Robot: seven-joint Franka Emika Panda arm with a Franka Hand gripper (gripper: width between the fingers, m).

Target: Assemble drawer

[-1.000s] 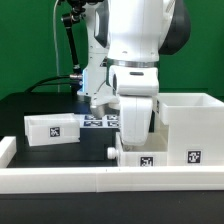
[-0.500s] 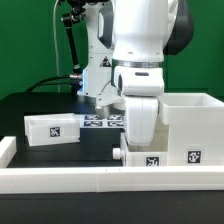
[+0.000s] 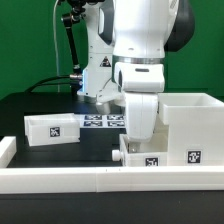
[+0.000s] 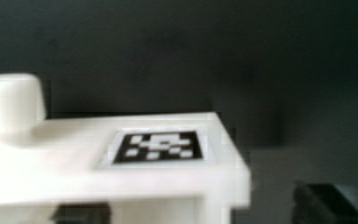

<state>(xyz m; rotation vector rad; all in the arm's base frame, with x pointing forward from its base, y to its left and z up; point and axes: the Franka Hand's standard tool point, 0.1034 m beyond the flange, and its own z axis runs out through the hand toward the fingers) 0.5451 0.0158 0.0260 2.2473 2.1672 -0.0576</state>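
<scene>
Gripper (image 3: 139, 138) sits low over the tray (image 3: 150, 158) directly beneath it, fingers mostly hidden but opening to let go of the tray, housing (image 3: 188, 125) just beside, second tray (image 3: 54, 128) well apart; likely tray-insertion step, next move needs tray squared to housing opening.

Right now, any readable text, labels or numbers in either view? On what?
None: no words, brands or numbers.
Only square black-and-white tags, no readable characters: on the loose tray, the front tray, the housing and the marker board, plus a triangular warning label on the robot's base.
</scene>
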